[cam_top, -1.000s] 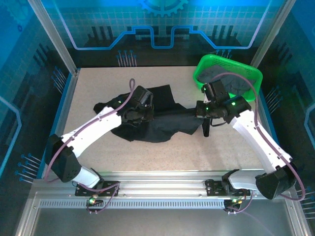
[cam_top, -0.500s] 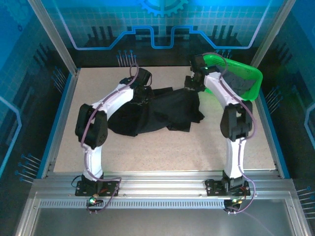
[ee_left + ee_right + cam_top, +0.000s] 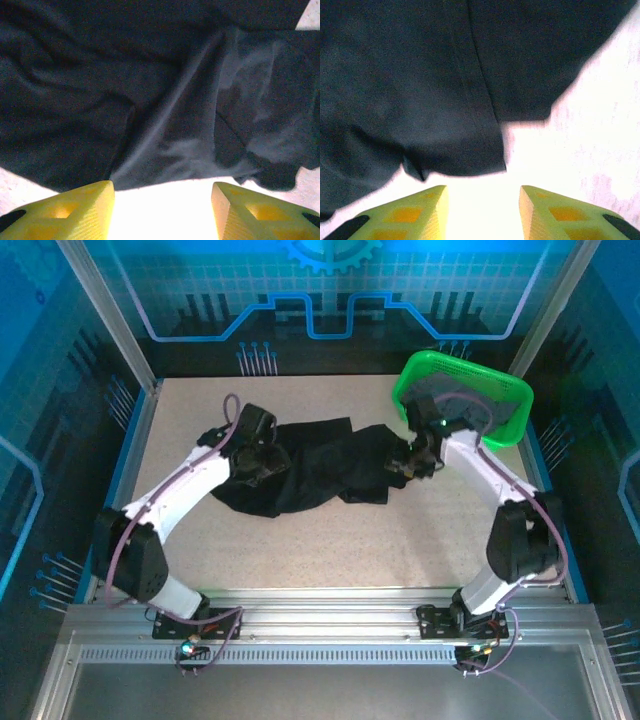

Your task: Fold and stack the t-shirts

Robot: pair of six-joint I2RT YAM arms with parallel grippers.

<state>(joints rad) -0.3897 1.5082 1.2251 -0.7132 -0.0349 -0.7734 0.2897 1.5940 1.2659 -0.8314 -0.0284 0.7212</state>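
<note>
Left fingers (image 3: 80, 206) stand apart and empty, with bare tabletop (image 3: 162, 212) between them, just short of the black shirt (image 3: 150, 100). Right fingers (image 3: 420, 212) are likewise parted and empty at its other end. The shirt lies crumpled mid-tabletop. A green basket (image 3: 402, 390) at far right holds grey cloth (image 3: 480, 410).

Speckled beige tabletop (image 3: 330, 540) — blue-lit patterned panels (image 3: 200, 280) behind

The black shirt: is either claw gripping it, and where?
Nothing is held: the left gripper and right gripper are open and empty; the black t-shirt lies loose.
</note>
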